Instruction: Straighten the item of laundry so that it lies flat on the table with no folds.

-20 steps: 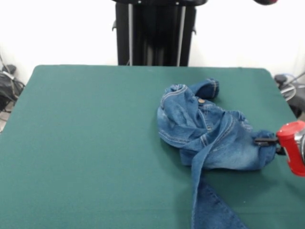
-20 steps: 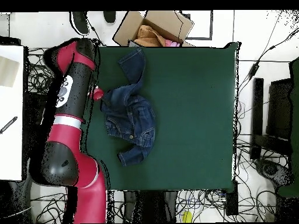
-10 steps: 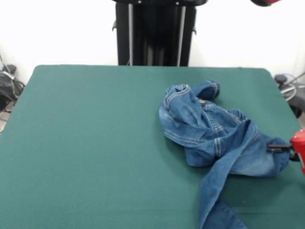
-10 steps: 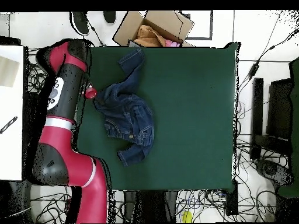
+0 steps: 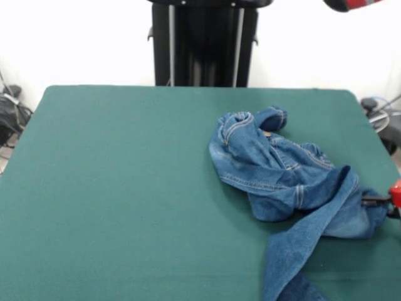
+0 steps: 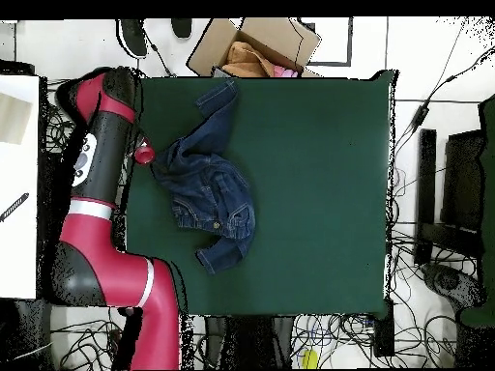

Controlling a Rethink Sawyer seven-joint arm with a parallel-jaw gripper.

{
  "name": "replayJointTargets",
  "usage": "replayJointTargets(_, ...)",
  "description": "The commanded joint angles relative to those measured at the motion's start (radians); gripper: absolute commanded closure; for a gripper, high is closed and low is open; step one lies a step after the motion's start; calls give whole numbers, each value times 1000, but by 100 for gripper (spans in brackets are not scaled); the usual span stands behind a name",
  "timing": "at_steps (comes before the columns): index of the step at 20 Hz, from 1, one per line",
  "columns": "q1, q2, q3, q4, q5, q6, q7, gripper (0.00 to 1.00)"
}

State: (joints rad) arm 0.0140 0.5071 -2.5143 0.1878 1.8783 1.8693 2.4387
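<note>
The jeans (image 5: 285, 185) lie bunched and twisted on the table (image 5: 119, 188), one leg trailing away from the fingers (image 5: 376, 200), which are clamped on the denim's edge at the table's side. Flattening looks barely begun; every fold remains to be spread.

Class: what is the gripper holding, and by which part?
The gripper holds the jeans by the bunched edge at the table's side.

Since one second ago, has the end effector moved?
Yes. In the front view the end effector has gone rightward toward the table edge, dragging the jeans.
</note>
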Motion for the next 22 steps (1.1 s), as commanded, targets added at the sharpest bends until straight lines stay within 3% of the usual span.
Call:
replayJointTargets(1, -33, 33, -343, -7, 191, 76, 272, 100)
replayJointTargets(13, -34, 40, -536, 46, 263, 110, 216, 100)
replayJointTargets(22, -20, 59, -521, 64, 201, 51, 155, 100)
